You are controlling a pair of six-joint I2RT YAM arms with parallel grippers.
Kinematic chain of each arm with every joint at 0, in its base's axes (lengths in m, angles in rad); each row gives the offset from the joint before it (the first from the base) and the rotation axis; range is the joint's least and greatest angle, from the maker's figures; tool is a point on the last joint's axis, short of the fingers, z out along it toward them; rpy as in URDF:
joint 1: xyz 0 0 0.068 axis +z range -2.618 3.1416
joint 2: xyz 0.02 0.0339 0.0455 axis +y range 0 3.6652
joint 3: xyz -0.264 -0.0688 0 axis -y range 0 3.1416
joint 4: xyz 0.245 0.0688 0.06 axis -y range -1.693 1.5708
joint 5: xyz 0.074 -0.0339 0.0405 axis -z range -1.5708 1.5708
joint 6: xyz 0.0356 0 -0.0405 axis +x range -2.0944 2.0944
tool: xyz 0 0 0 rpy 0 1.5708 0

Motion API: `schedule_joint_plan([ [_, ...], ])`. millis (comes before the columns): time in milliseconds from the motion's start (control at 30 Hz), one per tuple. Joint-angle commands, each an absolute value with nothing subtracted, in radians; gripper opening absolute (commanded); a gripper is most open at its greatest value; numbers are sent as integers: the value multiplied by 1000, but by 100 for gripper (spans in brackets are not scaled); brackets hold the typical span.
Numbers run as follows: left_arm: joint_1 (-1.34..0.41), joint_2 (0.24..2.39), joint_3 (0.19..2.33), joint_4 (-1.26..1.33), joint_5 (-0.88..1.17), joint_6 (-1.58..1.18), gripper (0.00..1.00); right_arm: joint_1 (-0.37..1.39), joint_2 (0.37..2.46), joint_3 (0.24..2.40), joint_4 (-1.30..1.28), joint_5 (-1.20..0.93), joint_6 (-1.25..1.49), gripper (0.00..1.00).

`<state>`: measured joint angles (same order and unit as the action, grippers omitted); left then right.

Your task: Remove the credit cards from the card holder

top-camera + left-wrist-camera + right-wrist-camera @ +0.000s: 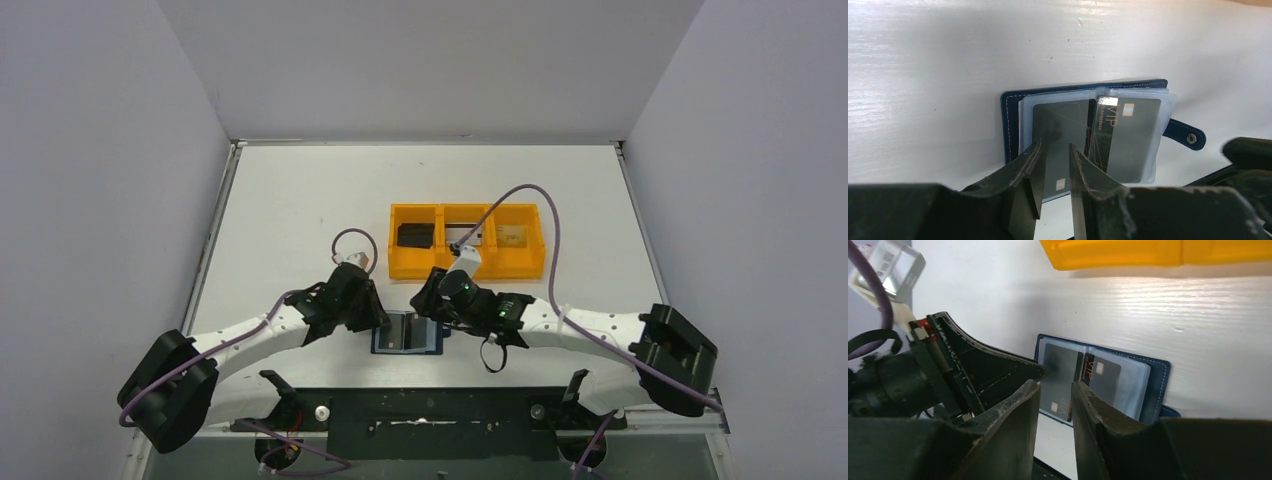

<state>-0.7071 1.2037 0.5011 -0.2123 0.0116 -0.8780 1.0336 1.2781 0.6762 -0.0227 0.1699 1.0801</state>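
The navy card holder (407, 334) lies open on the table between both grippers. In the left wrist view the card holder (1011, 125) shows clear sleeves holding a grey card (1060, 120) on the left and a grey VIP card (1130, 137) on the right; its tab (1188, 136) points right. My left gripper (1055, 148) hovers over the left card, jaws a narrow gap apart and empty. My right gripper (1054, 386) is narrowly open and empty, up above the holder's (1155, 380) back edge. In the top view the left gripper (376, 318) and the right gripper (432, 312) flank the holder.
An orange three-compartment tray (467, 268) stands just behind the holder, with a black card (415, 235) in its left compartment and a tan card (512, 237) in its right. The tray's edge (1128, 255) shows in the right wrist view. The left gripper's finger (998, 370) reaches the holder's left edge.
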Motion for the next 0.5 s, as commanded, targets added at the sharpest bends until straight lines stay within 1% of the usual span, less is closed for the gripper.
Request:
schedule_joint_plan([
  [0, -708, 1162, 518, -222, 9, -861, 24, 1075, 1408, 790, -90, 187, 1026, 30],
  [100, -707, 1143, 518, -227, 17, -859, 26, 1099, 1484, 834, -193, 245, 1065, 28],
  [200, -708, 1126, 517, -226, 32, -855, 26, 1122, 1519, 810, -257, 287, 1117, 28],
  [333, -709, 1117, 521, -209, 55, -842, 27, 1115, 1559, 728, -220, 248, 1166, 27],
  [467, -709, 1121, 537, -170, 126, -810, 29, 1124, 1605, 709, -234, 253, 1208, 26],
])
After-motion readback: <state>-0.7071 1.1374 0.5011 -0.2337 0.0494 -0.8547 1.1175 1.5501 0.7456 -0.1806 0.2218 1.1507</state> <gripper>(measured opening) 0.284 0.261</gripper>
